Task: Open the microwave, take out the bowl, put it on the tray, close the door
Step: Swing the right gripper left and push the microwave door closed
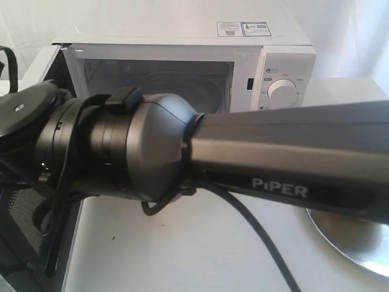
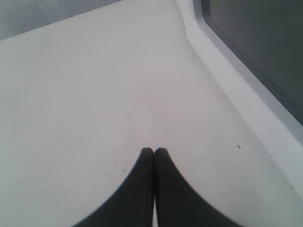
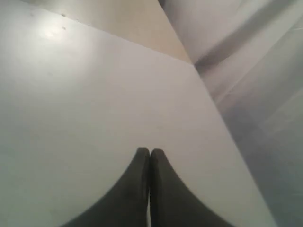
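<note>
bright, washed-out light; close arm (image 1: 182,152) blurred.

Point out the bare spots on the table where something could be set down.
Bare tabletop lies between the open door and the tray, crossed only by a black cable. More bare surface lies ahead of the shut left tool, beside the door. Crowded: the arm stretches across in front of the microwave.

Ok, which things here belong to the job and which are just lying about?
Job: microwave, its open door, tray, left hand, right hand, both shut. Bowl not in view.
Lying about: black cable, white table.
</note>
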